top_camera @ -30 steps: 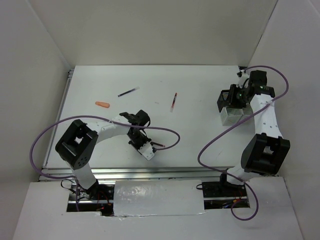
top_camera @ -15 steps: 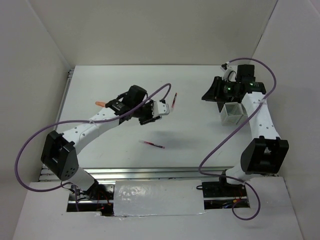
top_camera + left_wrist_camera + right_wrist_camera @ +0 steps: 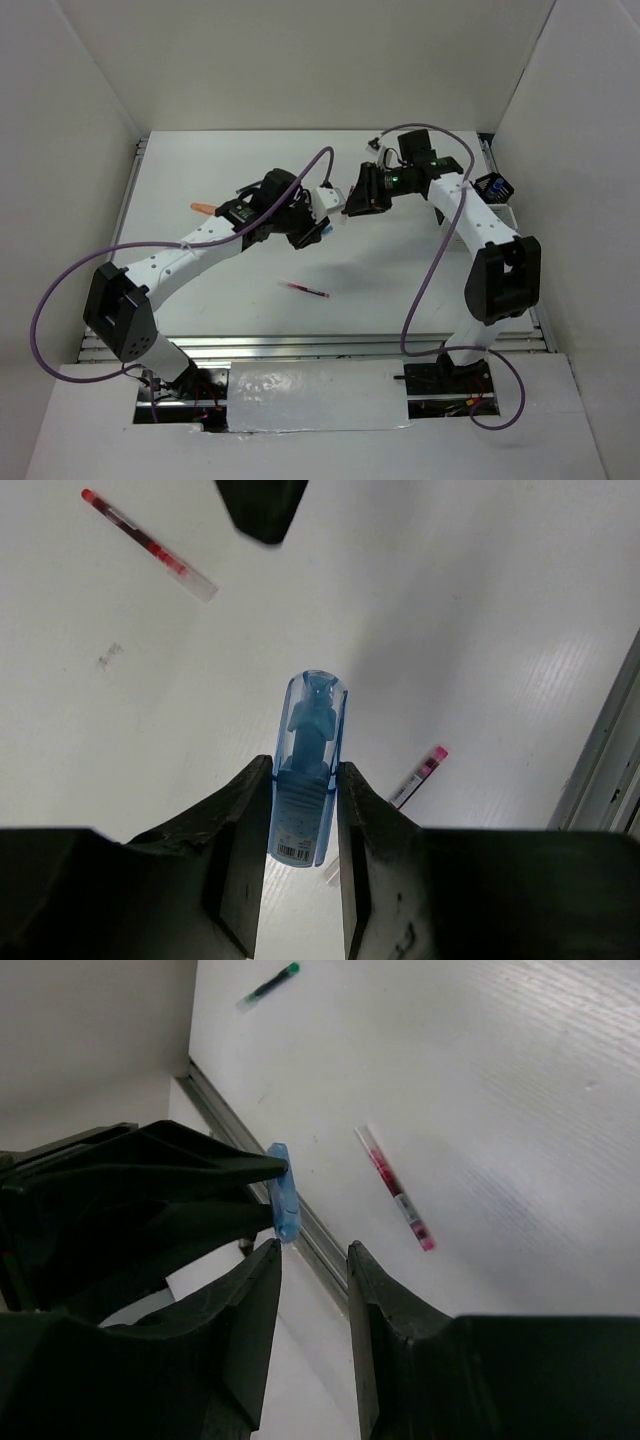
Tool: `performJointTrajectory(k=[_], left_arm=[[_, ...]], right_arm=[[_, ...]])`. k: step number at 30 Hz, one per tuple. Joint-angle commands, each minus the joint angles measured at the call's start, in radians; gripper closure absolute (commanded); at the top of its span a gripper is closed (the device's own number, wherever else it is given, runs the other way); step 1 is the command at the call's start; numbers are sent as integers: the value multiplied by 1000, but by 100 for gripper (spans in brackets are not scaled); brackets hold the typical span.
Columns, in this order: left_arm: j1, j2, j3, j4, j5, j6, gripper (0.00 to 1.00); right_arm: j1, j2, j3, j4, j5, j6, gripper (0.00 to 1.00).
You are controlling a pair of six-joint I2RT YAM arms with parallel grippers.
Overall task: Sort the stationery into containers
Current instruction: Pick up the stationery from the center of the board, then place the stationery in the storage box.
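Note:
My left gripper (image 3: 318, 216) is shut on a blue-capped clear bottle (image 3: 310, 765) and holds it above the middle of the table; the cap sticks out past the fingertips. My right gripper (image 3: 354, 198) is open right in front of it. In the right wrist view the bottle's tip (image 3: 283, 1200) sits just above my right gripper's (image 3: 312, 1255) left finger, not between the jaws. A red pen (image 3: 303, 290) lies on the table below; it also shows in the right wrist view (image 3: 395, 1198). The bins (image 3: 497, 190), black and white, stand at the far right edge.
An orange piece (image 3: 203, 208) lies at the left, behind the left arm. A dark pen (image 3: 270, 984) lies further off. Two red pens (image 3: 148, 545) (image 3: 420, 775) show under the left gripper. A metal rail (image 3: 300, 345) runs along the table's near edge.
My right arm has swung left from the bins to the table's middle and now faces the left gripper. The left gripper lifted the bottle from the near table and holds it there.

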Motion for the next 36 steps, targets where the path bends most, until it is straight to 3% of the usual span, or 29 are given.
performJointTrajectory(k=[1, 5, 16, 19, 24, 26, 27, 30, 31, 33, 34, 36], left_arm=[[-9, -11, 26, 32, -11, -40, 100], [-10, -15, 18, 37, -5, -43, 100], [-10, -17, 19, 46, -14, -46, 100], [-10, -17, 16, 52, -11, -49, 100], [-10, -18, 10, 60, -23, -49, 100], [-10, -23, 6, 64, -41, -54, 94], [-10, -26, 7, 64, -47, -61, 83], [-10, -35, 9, 52, -81, -89, 61], [-6, -38, 10, 48, -92, -92, 41], [34, -60, 9, 25, -95, -117, 26], [56, -67, 4, 20, -81, -129, 23], [117, -104, -22, 11, -49, -152, 1]], right_arm=[[45, 18, 29, 56, -34, 51, 60], [84, 42, 28, 70, -31, 66, 53], [172, 81, -3, 76, -51, 62, 53], [181, 91, -14, 85, -78, 61, 57], [175, 96, -11, 79, -104, 58, 77], [163, 90, -15, 72, -106, 51, 90], [155, 82, -20, 66, -104, 46, 95], [100, 58, -23, 38, -85, 8, 100], [76, 55, -15, -17, -77, -15, 100], [-10, 50, 53, -164, -8, -131, 100], [-41, 47, 104, -210, 27, -171, 100], [-140, 12, 130, -287, 96, -263, 100]])
